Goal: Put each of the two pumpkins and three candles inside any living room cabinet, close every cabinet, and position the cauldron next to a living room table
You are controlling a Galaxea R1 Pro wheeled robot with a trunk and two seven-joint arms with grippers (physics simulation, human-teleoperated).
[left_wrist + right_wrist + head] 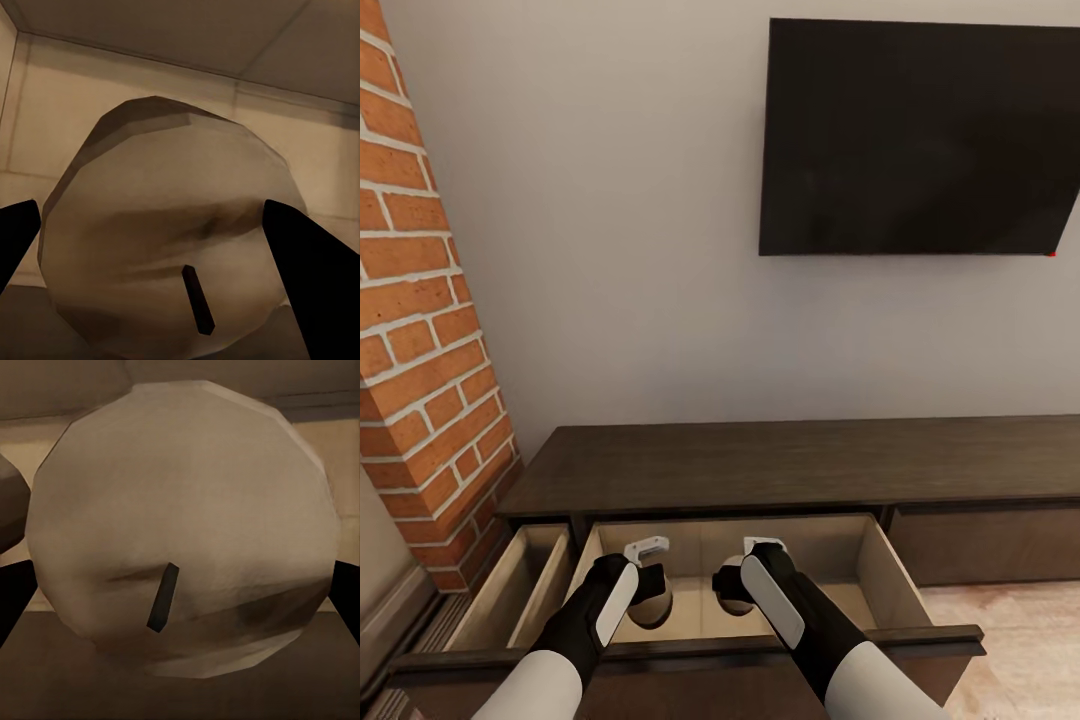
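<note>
Head view: we have both arms inside the cabinet's (780, 465) open drawer (875, 570). Left gripper (650, 590) grasps one candle (655, 605), right gripper (735, 585) another candle (737, 598).

Left wrist: candle (172, 232) sits between fingers (311, 277).

Right wrist: candle (184, 525) between fingers (11, 600).

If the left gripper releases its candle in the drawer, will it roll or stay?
The candle looks short, wide and flat-topped, so set on its base it probably stays. On its round side it might roll toward the other candle. It seems rigid.
</note>
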